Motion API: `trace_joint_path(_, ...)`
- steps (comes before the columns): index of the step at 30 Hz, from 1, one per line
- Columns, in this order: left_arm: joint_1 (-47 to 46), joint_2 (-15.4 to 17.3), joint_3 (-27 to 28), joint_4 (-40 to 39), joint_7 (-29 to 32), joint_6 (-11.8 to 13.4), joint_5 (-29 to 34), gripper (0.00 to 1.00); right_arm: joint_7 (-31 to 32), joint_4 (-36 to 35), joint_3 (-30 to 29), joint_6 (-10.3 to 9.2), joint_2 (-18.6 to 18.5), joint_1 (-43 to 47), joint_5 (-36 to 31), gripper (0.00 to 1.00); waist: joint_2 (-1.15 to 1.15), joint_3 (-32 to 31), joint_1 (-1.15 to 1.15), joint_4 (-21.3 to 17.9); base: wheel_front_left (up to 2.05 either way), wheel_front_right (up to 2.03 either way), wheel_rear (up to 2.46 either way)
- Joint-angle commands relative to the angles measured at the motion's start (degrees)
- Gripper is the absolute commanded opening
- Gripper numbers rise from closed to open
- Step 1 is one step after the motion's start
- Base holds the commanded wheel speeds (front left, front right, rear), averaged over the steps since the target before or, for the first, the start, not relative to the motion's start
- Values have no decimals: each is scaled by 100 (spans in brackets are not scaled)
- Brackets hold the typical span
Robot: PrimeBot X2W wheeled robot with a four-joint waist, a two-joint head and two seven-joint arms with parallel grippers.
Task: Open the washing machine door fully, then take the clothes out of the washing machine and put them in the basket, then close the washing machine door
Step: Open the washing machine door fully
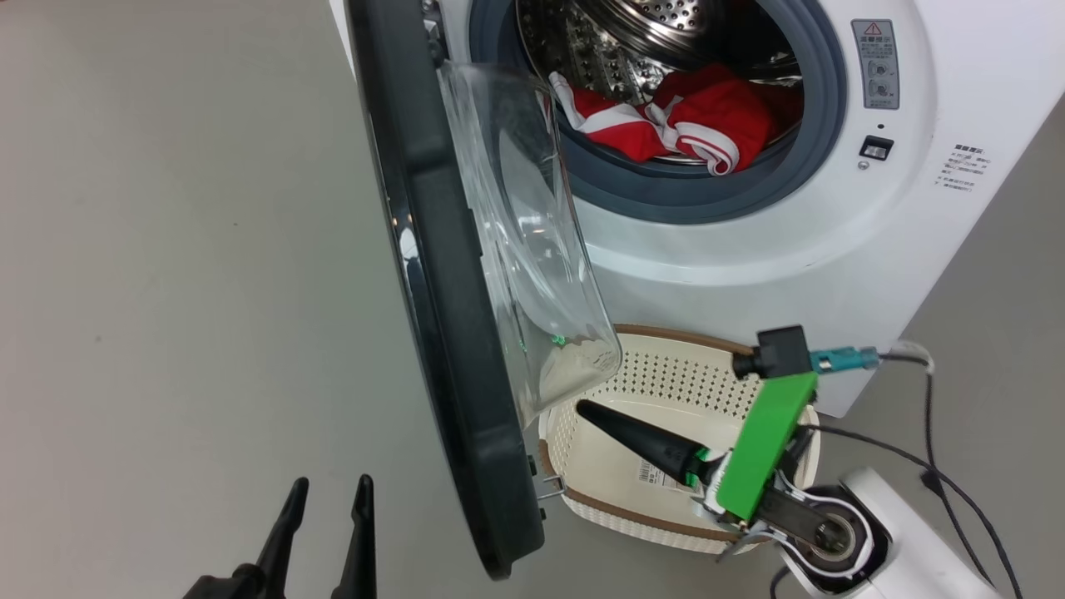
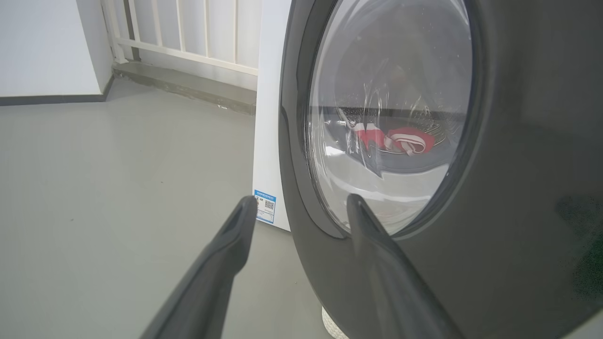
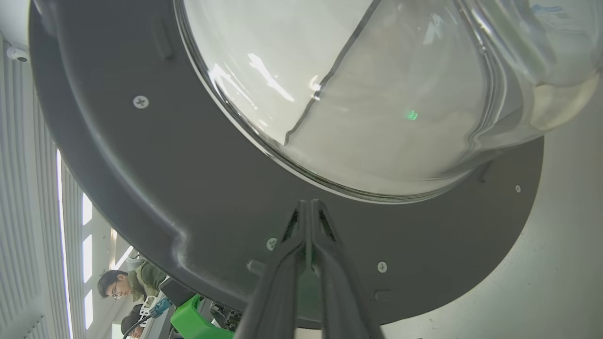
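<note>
washing machine door (image 1: 445,291) stands swung out on the left side of the washing machine (image 1: 749,249), seen edge-on in the head view, its black rim towards the floor (image 1: 166,249) and its glass bowl (image 1: 532,249) bulging towards the machine. mouth of the machine is uncovered. clothes (image 1: 691,121), red with white trim, lie at the bottom of the steel drum (image 1: 632,33), one white-striped edge draped onto the grey-blue rubber ring (image 1: 666,187). basket (image 1: 666,374) sits on the floor in front of the machine, just beside the door's lower edge and partly under the glass bowl; a paper label shows on its bottom and no garment is in it.

right gripper (image 1: 585,409) hangs over the basket, its jaws pressed together with nothing between them, tips aimed at the door. in the right wrist view the right gripper (image 3: 306,203) points at the door's dark inner face (image 3: 141,165), just below the glass; contact cannot be confirmed. a person (image 3: 118,285) is seated in the background there.

left gripper (image 1: 331,482) is on the outer side of the door, jaws spread wide and empty. in the left wrist view the left gripper (image 2: 300,200) faces the door's outer rim (image 2: 518,141), apart from it; the clothes (image 2: 410,141) show through the glass, and a blue label (image 2: 264,205) sits low on the machine.
</note>
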Motion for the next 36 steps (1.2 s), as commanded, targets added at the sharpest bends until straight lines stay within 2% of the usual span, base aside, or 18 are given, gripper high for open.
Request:
trace_joint_path(1, -123, 43, 216, -164, -70, 6, 7, 100, -116, -92, 23, 45, -11, 60, -99, 100, 0, -1, 0, -17, 0, 0, 0)
trace_joint_path(9, -110, 43, 277, -164, -70, 4, -12, 100, -917, 171, 19, 45, -337, 330, -269, 100, 0, 5, 0, -91, 0, 0, 0)
trace_joint_path(15, -83, 43, 312, -150, -70, -5, 9, 100, -1491, 397, 304, 45, -655, 492, -525, 100, 0, -37, 0, -124, 0, 0, 0)
trace_joint_path(24, -14, 43, 390, -141, -70, -36, 71, 100, -3211, 744, 942, 45, -1219, 553, -1160, 100, 0, -112, 0, -174, 0, 0, 0)
trace_joint_path(25, -14, 43, 390, -141, -70, -36, 71, 100, -3211, 744, 942, 45, -1219, 553, -1160, 100, 0, -112, 0, -174, 0, 0, 0)
trace_joint_path(29, 13, 43, 424, -125, -70, -64, 103, 100, -3871, 921, 1371, 45, -1438, 489, -1434, 100, 0, -146, 0, -193, 0, 0, 0)
trace_joint_path(34, 36, 43, 462, -111, -70, -86, 125, 100, -4176, 1159, 1604, 45, -1520, 413, -1840, 100, 0, -181, 0, -225, 0, 0, 0)
trace_joint_path(36, 40, 43, 478, -116, -70, -86, 129, 100, -4184, 1152, 1381, 45, -1472, 410, -2106, 100, 0, -184, 0, -246, 0, 0, 0)
